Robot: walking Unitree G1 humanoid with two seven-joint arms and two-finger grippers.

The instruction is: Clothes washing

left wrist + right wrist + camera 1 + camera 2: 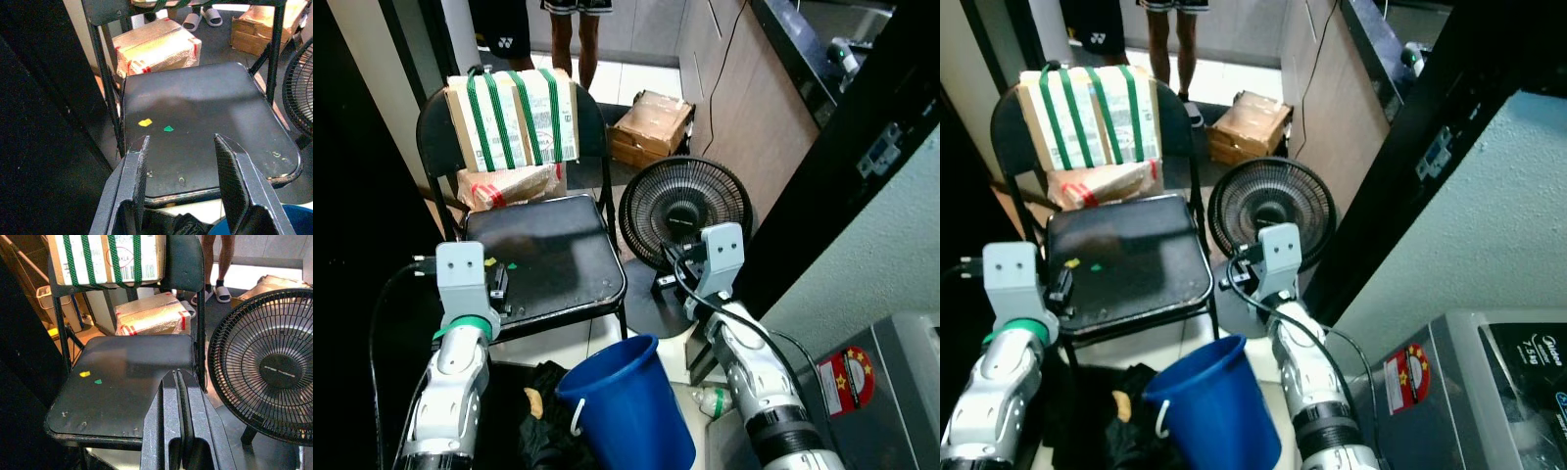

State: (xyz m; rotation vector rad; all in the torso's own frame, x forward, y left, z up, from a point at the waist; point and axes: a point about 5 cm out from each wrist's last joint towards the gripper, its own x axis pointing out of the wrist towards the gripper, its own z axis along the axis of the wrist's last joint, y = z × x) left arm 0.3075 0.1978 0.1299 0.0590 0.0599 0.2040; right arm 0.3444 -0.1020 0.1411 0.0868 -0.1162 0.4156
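Below, round blue plastic bucket [628, 401], glossy black chair seat [205, 132], left claw [182, 166] apart, right claw [178, 396] together.

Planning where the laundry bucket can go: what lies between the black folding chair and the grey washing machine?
In the left eye view, a black floor fan stands between the black folding chair and the grey washing machine, with the right gripper before it.

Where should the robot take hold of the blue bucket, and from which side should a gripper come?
Probably the upper rim of the blue bucket, from above. It stands on the floor in front of the black chair, tilted, mouth open upward, so one finger can go inside the wall and one outside. The left gripper is open; the right gripper is shut and must open first. The white handle hangs low.
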